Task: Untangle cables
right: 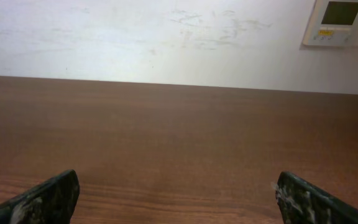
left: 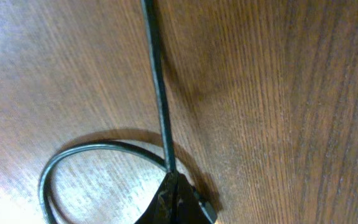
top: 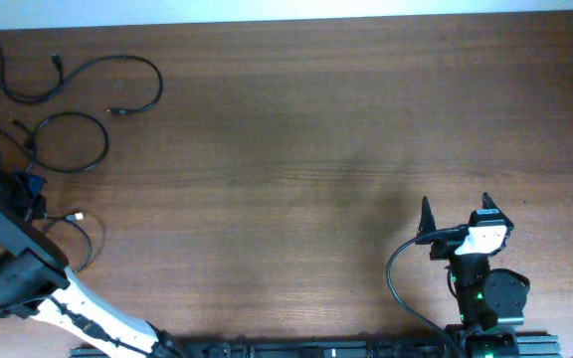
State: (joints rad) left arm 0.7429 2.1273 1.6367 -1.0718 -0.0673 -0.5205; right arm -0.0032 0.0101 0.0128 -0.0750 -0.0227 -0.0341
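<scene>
Several thin black cables lie at the table's far left. One long cable (top: 97, 62) curves along the back left. A second cable makes a loop (top: 68, 142) below it. A third, with a white plug end (top: 78, 216), curls by the left arm. My left gripper (top: 30, 189) is down among them. In the left wrist view its jaws (left: 176, 186) are shut on a cable (left: 159, 93) that runs straight up the frame and also loops off to the left (left: 61, 158). My right gripper (top: 456, 204) is open and empty at the front right, over bare wood in its wrist view (right: 178, 186).
The wooden table (top: 306, 129) stretches between the two arms. A white wall with a control panel (right: 342, 22) stands beyond the far edge. A thick black robot wire (top: 398, 273) loops beside the right arm base.
</scene>
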